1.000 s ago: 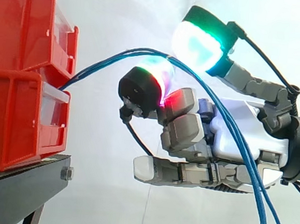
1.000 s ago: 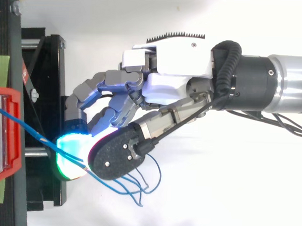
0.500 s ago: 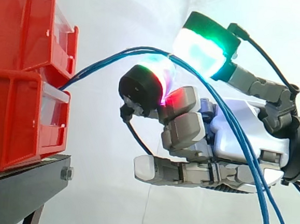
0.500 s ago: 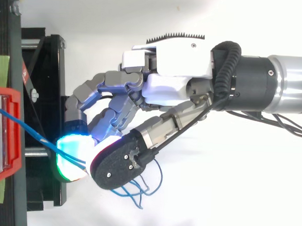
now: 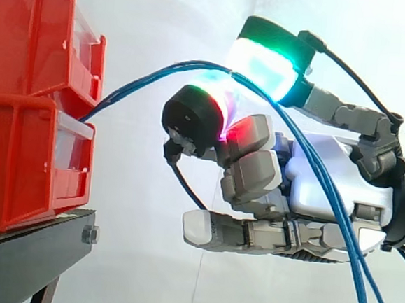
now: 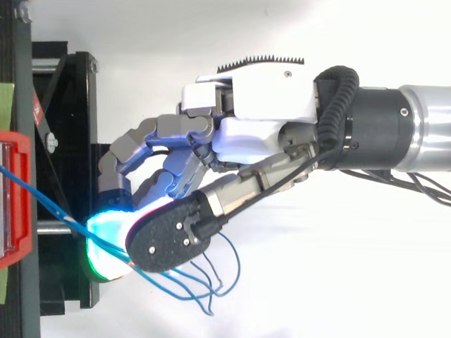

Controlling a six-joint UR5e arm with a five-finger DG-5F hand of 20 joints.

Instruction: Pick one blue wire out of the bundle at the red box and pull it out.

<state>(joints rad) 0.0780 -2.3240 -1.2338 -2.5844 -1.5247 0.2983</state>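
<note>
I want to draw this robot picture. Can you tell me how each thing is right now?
hand: partly closed, glowing pads pinching the blue wires.
blue wires: arching from the red bins through the pinch, then hanging down loose.
red bins: stacked one on the other, upright.
black stand: under the bins, carrying them.

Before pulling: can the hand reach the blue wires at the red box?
Likely yes: nothing blocks them; the hand seems to pinch the blue wires between its pads, clear of the red box.
</note>
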